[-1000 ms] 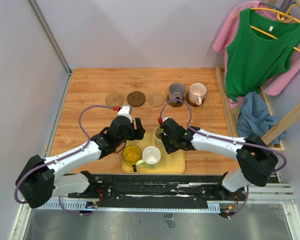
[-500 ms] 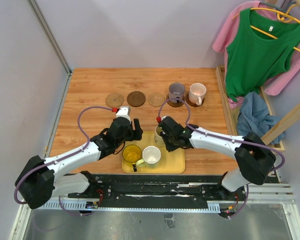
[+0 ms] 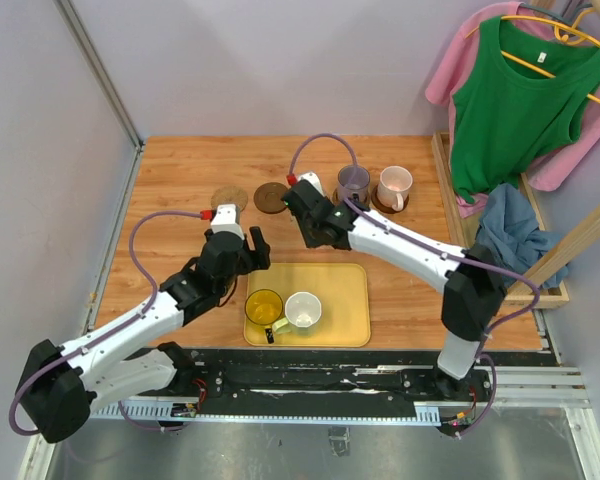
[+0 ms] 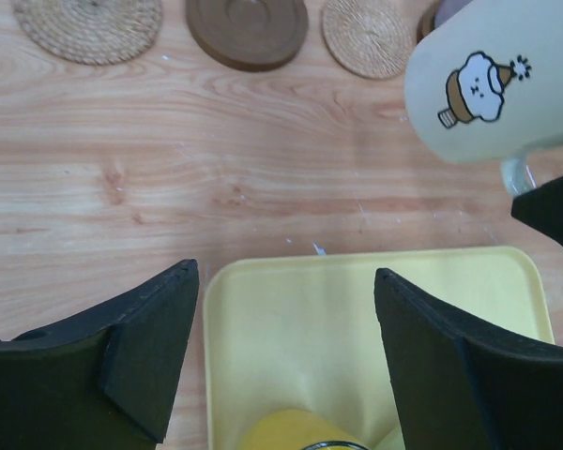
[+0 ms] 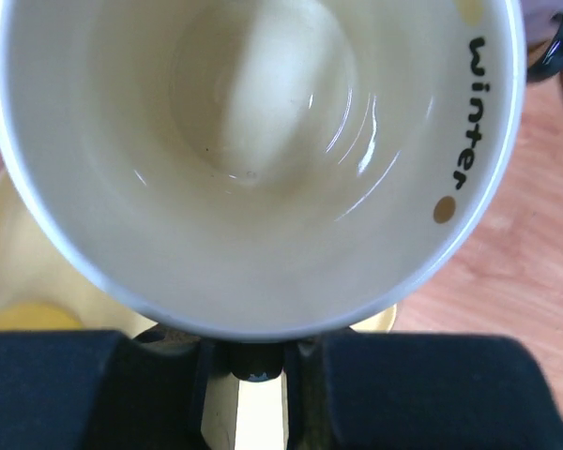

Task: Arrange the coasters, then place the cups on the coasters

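1. The pale cream-green ceramic mug with a cartoon print (image 4: 469, 94) hangs in the air above bare wood. It is just beyond the middle of the far edge of the yellow rectangular plastic tray (image 4: 357, 309), a little nearer than the tan woven round coaster (image 4: 366, 37). My right gripper (image 5: 251, 361) is clamped on the mug at its handle side.
2. That hold sits on one side only. A quick swing could make the mug twist or slip in my jaws and drop onto the wood.
3. The tan woven coaster looks barely wider than a mug's base. If I lower off-centre, the base lands on its edge and rocks, or shoves the light disc out of line.
4. The grey-purple mug (image 3: 353, 183) stands just right of that coaster, with the pale pink mug (image 3: 393, 187) beyond it. My wrist or the handle could knock the nearer one on the way down.
5. My left gripper (image 4: 286, 272) hovers over the tray's far left edge, jaws apart and empty. The see-through yellow mug (image 3: 264, 306) and the cream-white mug (image 3: 303, 311) wait on the tray. My two arms are close enough to clash.
6. To the left lie a dark brown round coaster (image 3: 272, 196) and a second tan woven coaster (image 3: 230, 198), both bare. Nothing stands between the mug and its coaster.
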Robot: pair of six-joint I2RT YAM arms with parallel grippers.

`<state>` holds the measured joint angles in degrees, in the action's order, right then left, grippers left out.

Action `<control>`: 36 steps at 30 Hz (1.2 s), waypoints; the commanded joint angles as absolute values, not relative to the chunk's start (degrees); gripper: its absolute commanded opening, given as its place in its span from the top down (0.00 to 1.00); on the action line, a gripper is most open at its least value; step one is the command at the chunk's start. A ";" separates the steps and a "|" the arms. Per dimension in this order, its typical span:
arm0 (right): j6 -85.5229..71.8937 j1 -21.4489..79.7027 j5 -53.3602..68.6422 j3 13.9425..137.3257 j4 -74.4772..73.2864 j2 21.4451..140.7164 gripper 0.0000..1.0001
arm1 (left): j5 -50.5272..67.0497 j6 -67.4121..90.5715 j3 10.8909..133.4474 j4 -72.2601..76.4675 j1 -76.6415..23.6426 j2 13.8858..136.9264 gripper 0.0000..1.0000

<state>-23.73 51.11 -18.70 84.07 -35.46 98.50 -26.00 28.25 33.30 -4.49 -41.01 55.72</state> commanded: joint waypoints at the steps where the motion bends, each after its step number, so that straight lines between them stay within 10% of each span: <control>1: -22.91 51.12 -29.88 94.98 -39.64 106.61 0.99 | -27.99 27.03 35.83 -6.53 -37.37 54.49 0.20; 18: -30.93 40.31 -27.17 125.18 -45.65 131.77 0.99 | -19.21 25.14 36.38 -6.43 -29.66 56.21 0.20; 36: -31.93 37.69 -21.87 126.99 -41.71 136.08 0.99 | -16.81 25.75 36.46 -5.53 -29.62 59.78 0.20</control>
